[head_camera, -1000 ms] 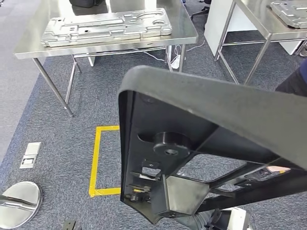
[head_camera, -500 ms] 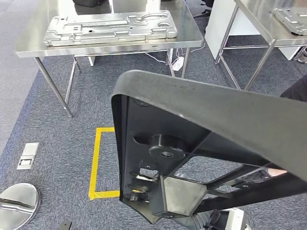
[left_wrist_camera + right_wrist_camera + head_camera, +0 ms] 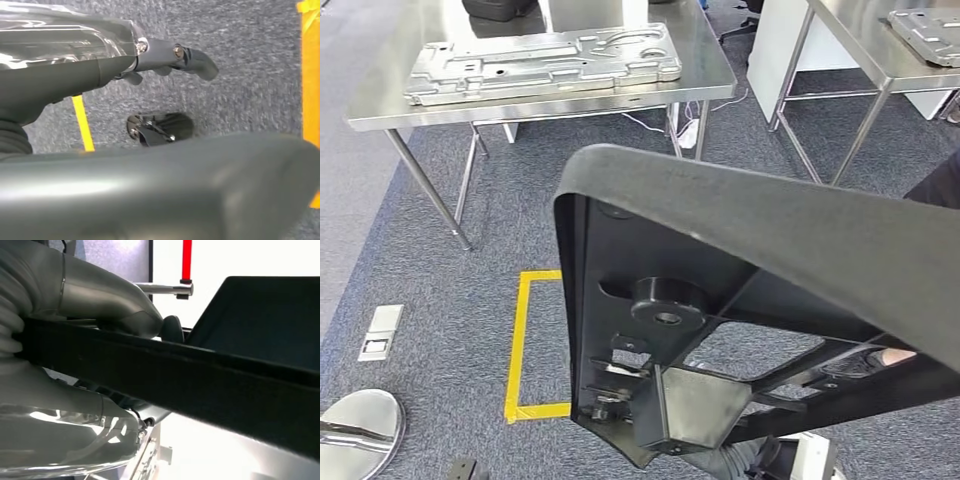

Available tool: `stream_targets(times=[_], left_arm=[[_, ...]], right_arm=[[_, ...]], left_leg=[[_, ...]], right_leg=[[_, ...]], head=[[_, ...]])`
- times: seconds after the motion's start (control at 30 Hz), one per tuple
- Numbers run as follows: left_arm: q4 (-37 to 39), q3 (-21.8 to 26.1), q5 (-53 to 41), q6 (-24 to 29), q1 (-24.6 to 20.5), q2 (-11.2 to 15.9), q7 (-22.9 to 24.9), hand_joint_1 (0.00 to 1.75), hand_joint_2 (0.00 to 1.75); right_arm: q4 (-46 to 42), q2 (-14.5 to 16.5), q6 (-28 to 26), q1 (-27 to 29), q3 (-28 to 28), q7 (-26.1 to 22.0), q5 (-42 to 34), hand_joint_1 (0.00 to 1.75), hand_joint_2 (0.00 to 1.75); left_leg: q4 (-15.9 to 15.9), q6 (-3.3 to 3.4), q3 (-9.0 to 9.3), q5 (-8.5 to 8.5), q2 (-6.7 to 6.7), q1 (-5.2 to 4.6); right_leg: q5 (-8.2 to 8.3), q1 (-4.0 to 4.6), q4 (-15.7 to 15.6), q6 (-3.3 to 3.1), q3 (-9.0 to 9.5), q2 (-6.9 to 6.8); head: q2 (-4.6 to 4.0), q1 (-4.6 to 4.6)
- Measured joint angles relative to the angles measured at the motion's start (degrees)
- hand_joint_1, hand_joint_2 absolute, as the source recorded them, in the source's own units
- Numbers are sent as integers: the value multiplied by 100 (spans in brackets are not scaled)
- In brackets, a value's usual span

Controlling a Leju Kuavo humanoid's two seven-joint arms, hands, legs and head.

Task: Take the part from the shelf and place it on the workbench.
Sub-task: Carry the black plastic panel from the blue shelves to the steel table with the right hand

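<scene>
I carry a big black frame-like part (image 3: 743,240) close in front of the head camera, tilted, its ribbed underside facing me. In the right wrist view my right hand (image 3: 94,300) grips a black bar of the part (image 3: 226,385), thumb on one side and fingers on the other. In the left wrist view the broad rounded shape is the thumb of my left hand (image 3: 113,60), whose dark fingers (image 3: 192,57) stretch out over the carpet; the part is not in that view. The steel workbench (image 3: 697,60) stands ahead beyond the part.
A silver stamped panel (image 3: 539,62) lies on the workbench. A second steel table (image 3: 848,40) with another panel (image 3: 927,22) stands at the right. A yellow tape square (image 3: 522,340) marks the carpet. A floor socket (image 3: 379,332) and a round silver base (image 3: 358,425) lie left. A person's dark sleeve (image 3: 939,185) shows right.
The whole picture has swayed a little, so the camera moved. The part sits slightly further left in the head view than a second ago, still carried.
</scene>
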Motion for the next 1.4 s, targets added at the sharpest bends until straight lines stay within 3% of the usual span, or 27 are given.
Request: stream_targets(times=[0.1,0.13,0.17,0.2,0.27,0.33,0.43,0.5,0.53,0.6,0.63,0.67,0.7,0.73,0.8,0.83,0.87,1.0,1.07,1.13,1.17,1.2,1.23,1.3,1.33,1.4], left_arm=[[0,-2,0,0,1,-1,1,0,0],[0,-2,0,0,8,-1,1,0,0],[0,-2,0,0,14,-1,1,0,0],[0,-2,0,0,17,-1,1,0,0],[0,-2,0,0,14,0,1,0,0],[0,-2,0,0,6,1,1,0,0],[0,-2,-1,0,7,1,2,0,0],[0,-2,-1,1,5,3,1,0,0],[0,-2,-2,1,-4,4,-1,0,0],[0,-2,-3,1,-15,5,-2,0,0],[0,-2,-7,1,-12,5,-1,0,0],[0,-2,-11,1,-9,5,-1,0,0],[0,-2,-15,0,-7,5,0,0,0],[0,-2,-17,0,-6,5,0,0,0],[0,-2,-19,0,-8,5,-2,0,0],[0,-2,-20,0,-10,5,-3,0,0],[0,-2,-24,0,-12,5,-4,0,0],[0,-2,-50,0,-27,7,-7,0,0],[0,-3,-50,0,-29,6,-8,0,0],[0,-4,-50,0,-18,5,-8,0,0],[0,-4,-50,0,-11,5,-8,0,0],[0,-4,-50,0,-6,5,-8,0,0],[0,-4,-50,0,-4,5,-8,0,0],[0,-4,-51,0,-6,5,-8,0,0],[0,-4,-52,0,-11,5,-8,0,0],[0,-4,-54,0,-16,5,-6,0,0]], right_arm=[[1,5,-1,-7,0,0,0,175,175],[2,7,-1,-5,0,0,0,175,175],[2,7,-2,-3,0,0,0,175,175],[2,7,-2,-2,0,0,0,175,175],[2,7,-2,-3,0,0,0,175,175],[2,8,-2,-9,0,1,0,175,175],[-1,8,-3,-9,0,4,0,175,175],[-3,8,-5,-11,-2,4,3,175,175],[-3,8,-7,-10,-4,4,8,175,175],[-2,3,-10,3,-12,5,18,175,175],[0,-1,-11,15,-17,7,19,175,175],[1,-6,-12,27,-23,11,15,175,175],[2,-10,-13,34,-27,16,5,175,175],[2,-13,-13,38,-30,21,-8,175,175],[1,-19,-12,40,-33,34,-39,175,175],[-1,-20,-11,42,-35,40,-52,175,175],[-2,-22,-11,49,-37,47,-62,175,175],[-9,-27,-12,90,-48,61,-84,175,175],[-21,-26,-13,99,-48,63,-90,175,175],[-28,-26,-13,117,-48,70,-92,175,175],[-28,-26,-13,126,-48,74,-92,175,175],[-29,-26,-14,133,-48,78,-92,175,175],[-30,-26,-15,137,-48,82,-92,175,175],[-36,-26,-24,139,-48,90,-91,175,175],[-40,-26,-31,141,-48,96,-91,175,175],[-48,-25,-50,146,-49,116,-90,175,175]], left_leg=[[912,-78,-449,-422,0,28],[1191,-91,-605,-492,0,34],[1301,-96,-685,-458,0,36],[1201,-91,-666,-322,0,38],[582,-59,-411,85,-1,37],[66,-8,-193,282,-2,12],[-89,68,-139,241,-1,-19],[-141,135,-106,262,3,1],[-165,171,-89,270,6,14],[-172,217,-76,261,12,16],[-171,226,-70,255,13,13],[-170,231,-60,247,13,12],[-169,232,-44,236,10,12],[-168,226,-19,220,7,13],[-158,181,35,172,2,1],[-151,149,49,151,1,-9],[-148,119,56,135,1,-17],[-84,16,50,44,3,-5],[367,-47,-154,-226,3,13],[1116,-89,-533,-533,3,31],[1355,-97,-669,-569,3,33],[1391,-94,-713,-491,3,33],[1193,-82,-647,-304,3,32],[465,-33,-346,130,3,19],[163,-4,-217,244,2,6],[-67,39,-126,249,1,-23]], right_leg=[[-22,-15,-5,-49,23,-26],[-29,-15,-5,-54,28,-28],[-37,-15,-4,-56,38,-26],[-49,-15,-4,-53,55,-22],[-82,-16,-6,-29,106,-15],[-108,-3,-2,16,122,-8],[-109,2,-29,107,119,-5],[-199,-2,67,158,102,-3],[-322,-1,259,174,19,-1],[-651,2,945,187,-319,1],[-758,3,1275,193,-496,0],[-758,4,1458,196,-607,0],[-639,4,1418,195,-613,0],[-434,4,1171,191,-520,-2],[-49,10,436,166,-204,-5],[32,17,178,144,-89,-2],[41,26,42,121,-29,3],[8,12,-17,5,3,9],[3,-10,-27,-40,16,-9],[-11,-10,-25,-63,21,-18],[-19,-10,-24,-66,28,-17],[-30,-10,-23,-65,42,-13],[-45,-10,-23,-59,65,-7],[-85,-3,-24,-28,120,2],[-100,4,-22,-6,132,7],[-108,13,-28,45,127,11]], head=[[-1,-1],[-1,0],[0,-1],[0,0],[0,0],[0,0],[1,0],[1,1],[1,2],[2,2],[2,1],[2,1],[2,1],[1,1],[0,1],[0,0],[1,-2],[1,-5],[1,-6],[1,-6],[1,-6],[0,-6],[0,-6],[-1,-6],[-1,-6],[0,-5]])
